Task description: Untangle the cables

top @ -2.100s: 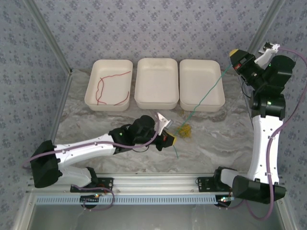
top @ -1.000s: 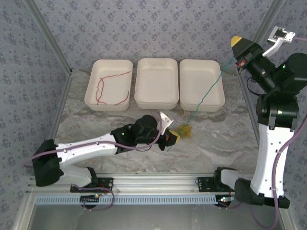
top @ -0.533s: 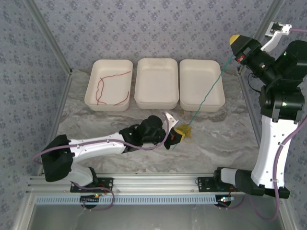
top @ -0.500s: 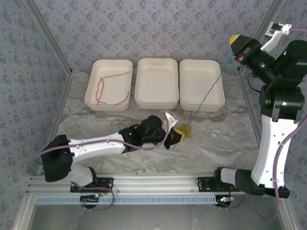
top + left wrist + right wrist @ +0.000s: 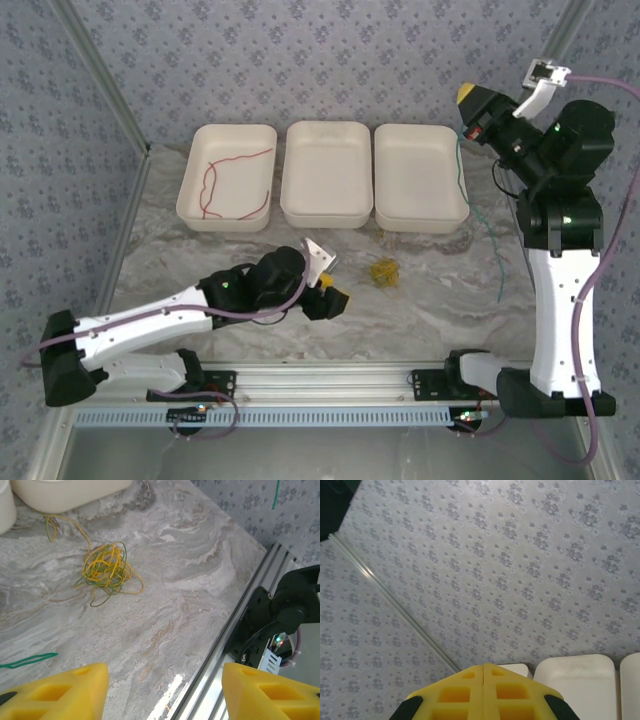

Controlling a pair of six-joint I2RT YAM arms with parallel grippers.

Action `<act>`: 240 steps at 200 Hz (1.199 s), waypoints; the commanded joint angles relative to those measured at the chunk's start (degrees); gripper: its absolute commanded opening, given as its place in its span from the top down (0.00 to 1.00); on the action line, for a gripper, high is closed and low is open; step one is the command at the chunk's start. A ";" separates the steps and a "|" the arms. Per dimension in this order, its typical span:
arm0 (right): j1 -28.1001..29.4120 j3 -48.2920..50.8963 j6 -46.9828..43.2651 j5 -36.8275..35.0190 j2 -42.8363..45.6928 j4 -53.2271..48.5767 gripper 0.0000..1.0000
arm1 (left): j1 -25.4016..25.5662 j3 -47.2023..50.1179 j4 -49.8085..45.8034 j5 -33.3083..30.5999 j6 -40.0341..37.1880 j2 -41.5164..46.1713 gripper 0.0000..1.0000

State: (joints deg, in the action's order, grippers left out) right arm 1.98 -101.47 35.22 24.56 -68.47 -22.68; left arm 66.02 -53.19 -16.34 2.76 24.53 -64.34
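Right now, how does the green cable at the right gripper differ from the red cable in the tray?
The green cable hangs in the air from the shut right gripper, fairly straight; the red cable lies looped inside the left tray. Green is held, red rests free. Both are thin single strands, apart from the yellow tangle.

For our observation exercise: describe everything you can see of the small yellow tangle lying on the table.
The tangle is a loose knot of thread-thin yellow and green wires, looped over one another and lying flat on the marbled table. One strand trails toward a white tray. Only the table touches it. The open left hand is apart from it.
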 commanded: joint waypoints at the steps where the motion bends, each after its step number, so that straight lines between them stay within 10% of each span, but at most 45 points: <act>1: 1.11 0.24 -2.40 -2.62 -0.07 -1.06 1.00 | 0.43 -2.96 1.29 -1.86 0.65 2.97 0.36; 107: 14.59 1.10 -0.09 -13.66 -1.93 -3.67 1.00 | 4.73 -19.35 28.24 -16.33 -5.59 -21.42 0.23; 199: 19.96 2.40 0.37 -16.55 -0.23 -3.62 1.00 | 4.65 -27.63 30.80 -13.91 -6.60 -28.72 0.21; 240: 20.26 3.04 2.52 -17.20 0.77 -3.35 1.00 | 2.74 -30.75 25.48 -15.97 -4.65 -32.40 0.35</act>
State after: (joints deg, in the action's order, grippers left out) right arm 21.96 -98.48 36.10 8.71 -69.56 -26.26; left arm 69.91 -82.81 11.64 -11.68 19.20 -95.20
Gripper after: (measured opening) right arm 0.074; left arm 0.703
